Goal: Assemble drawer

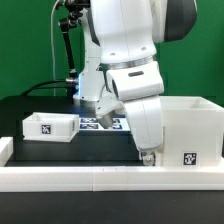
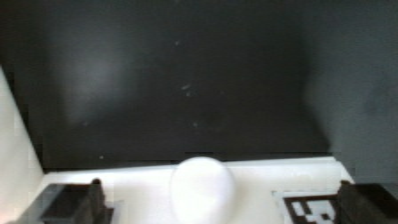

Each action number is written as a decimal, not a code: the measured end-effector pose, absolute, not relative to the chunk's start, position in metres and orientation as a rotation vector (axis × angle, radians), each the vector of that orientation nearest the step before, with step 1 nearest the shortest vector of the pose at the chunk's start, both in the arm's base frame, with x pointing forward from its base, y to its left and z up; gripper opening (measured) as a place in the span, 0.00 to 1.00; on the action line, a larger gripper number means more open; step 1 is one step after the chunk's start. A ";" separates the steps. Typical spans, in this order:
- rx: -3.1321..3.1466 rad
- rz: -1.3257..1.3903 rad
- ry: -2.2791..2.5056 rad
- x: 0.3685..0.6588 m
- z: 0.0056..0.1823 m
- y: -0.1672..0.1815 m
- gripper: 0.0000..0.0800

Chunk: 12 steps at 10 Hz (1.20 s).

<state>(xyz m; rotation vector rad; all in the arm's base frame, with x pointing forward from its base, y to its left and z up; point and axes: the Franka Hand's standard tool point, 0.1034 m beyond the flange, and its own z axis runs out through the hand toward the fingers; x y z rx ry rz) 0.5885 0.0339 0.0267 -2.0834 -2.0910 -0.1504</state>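
Your gripper (image 1: 148, 153) hangs low, just beside the casing (image 1: 190, 125) and close to the rail (image 1: 60, 178). In the wrist view its fingers (image 2: 71, 203) stand wide apart, with a rounded white piece (image 2: 201, 185) between them, untouched. It may be a tray's handle, but the view is too dim to be sure. One tray (image 1: 50, 125) sits well apart, toward the exterior view's left. Centre the fingers on that piece, descend straight, and keep clear of the casing wall.
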 end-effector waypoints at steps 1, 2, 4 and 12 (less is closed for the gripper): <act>-2.079 -0.135 -2.099 0.589 0.027 0.037 0.81; -2.080 -0.128 -2.104 0.588 0.027 0.036 0.81; -2.076 -0.118 -2.108 0.588 0.027 0.020 0.81; -2.304 -0.117 -1.975 0.543 0.054 -0.060 0.81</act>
